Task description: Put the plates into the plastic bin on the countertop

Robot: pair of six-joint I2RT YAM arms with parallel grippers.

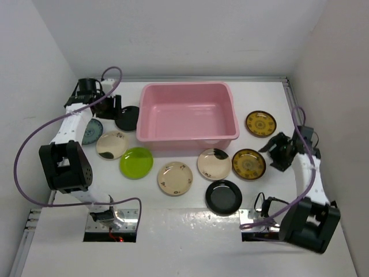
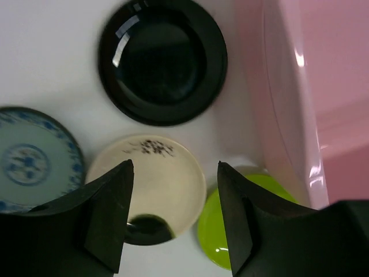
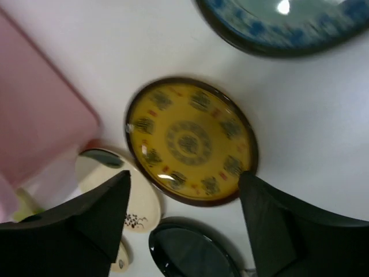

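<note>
The pink plastic bin (image 1: 187, 112) stands empty at the back middle of the white countertop (image 1: 173, 231). Left of it lie a black plate (image 1: 128, 117), a blue-green plate (image 1: 91, 131), a cream plate with a black patch (image 1: 111, 144) and a lime green plate (image 1: 136, 162). In front lie a cream plate (image 1: 174, 178), another cream plate with a black patch (image 1: 214, 164), a black plate (image 1: 223, 197) and a dark-yellow plate; another dark-yellow plate lies right of the bin. My left gripper (image 1: 117, 107) (image 2: 173, 219) is open above the left plates. My right gripper (image 1: 279, 151) (image 3: 184, 196) is open above the dark-yellow plate (image 3: 190, 141).
White walls enclose the countertop on three sides. In the right wrist view a second blue-green plate (image 3: 282, 23) lies beyond the yellow one; my right arm hides it from above. The bin's wall (image 2: 288, 98) is close to the right of my left gripper.
</note>
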